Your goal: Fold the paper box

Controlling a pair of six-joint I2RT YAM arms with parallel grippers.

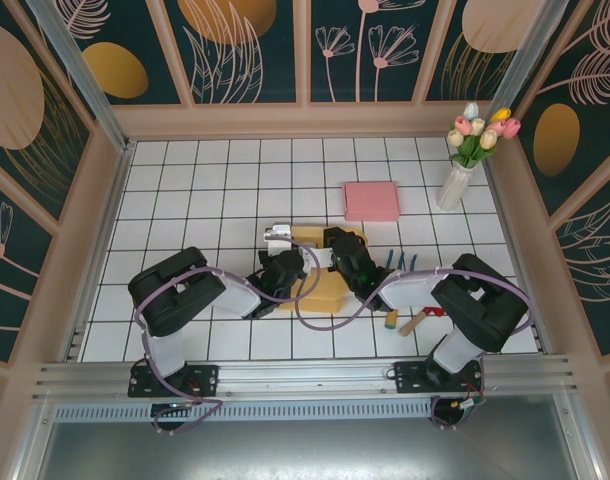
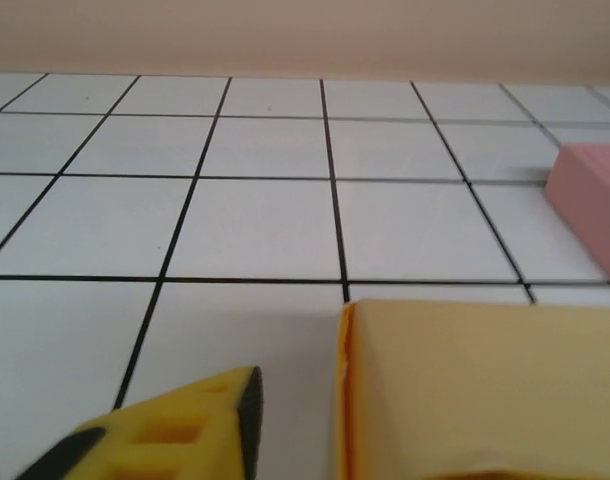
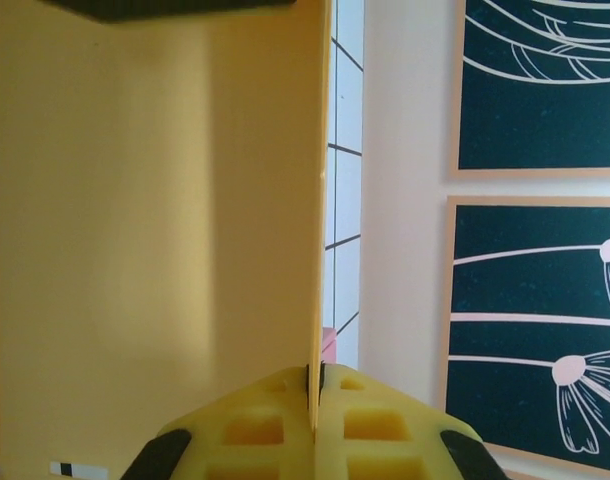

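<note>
The yellow paper box point(image 1: 321, 291) lies half-formed at the table's middle, between both arms. My left gripper point(image 1: 282, 264) sits at its left side. In the left wrist view one yellow finger point(image 2: 185, 435) stands a small gap away from the box's raised panel point(image 2: 485, 390), and that panel hides the other finger. My right gripper point(image 1: 341, 246) is at the box's far right part. It point(image 3: 316, 385) is shut on the thin edge of an upright yellow flap point(image 3: 155, 220).
A flat pink box point(image 1: 371, 200) lies just behind the yellow one, also seen as the pink box point(image 2: 595, 200). A vase of tulips point(image 1: 455, 185) stands at the back right. Blue pens point(image 1: 400, 262) and small tools point(image 1: 415, 318) lie right of the yellow box.
</note>
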